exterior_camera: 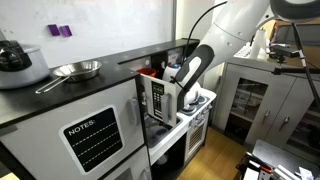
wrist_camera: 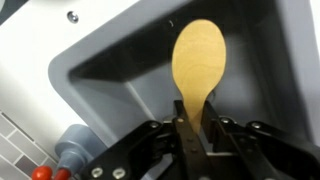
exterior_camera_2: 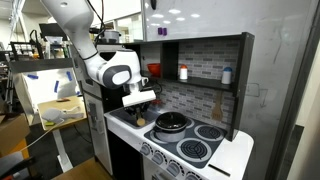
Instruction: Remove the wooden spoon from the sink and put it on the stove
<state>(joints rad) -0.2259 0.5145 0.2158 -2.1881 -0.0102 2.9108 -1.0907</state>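
Observation:
The wooden spoon (wrist_camera: pixel 198 58) is tan-orange, and in the wrist view its round bowl points away from me over the grey sink basin (wrist_camera: pixel 110 70). My gripper (wrist_camera: pixel 192 128) is shut on the spoon's handle, with both black fingers pressed against it. In an exterior view the gripper (exterior_camera_2: pixel 140 98) hangs over the sink end of the toy kitchen counter, left of the stove (exterior_camera_2: pixel 195 140) with its dark burners. The spoon itself can be made out in only one of the exterior views. In an exterior view the arm (exterior_camera: pixel 190 70) reaches down into the toy kitchen.
A small black pot (exterior_camera_2: pixel 171 122) sits on a stove burner. A red object (exterior_camera_2: pixel 154 70) and bottles (exterior_camera_2: pixel 183 73) stand on the shelf above. A steel pan (exterior_camera: pixel 76 70) and a dark pot (exterior_camera: pixel 15 62) rest on the black counter. A white microwave (exterior_camera: pixel 162 98) stands beside the arm.

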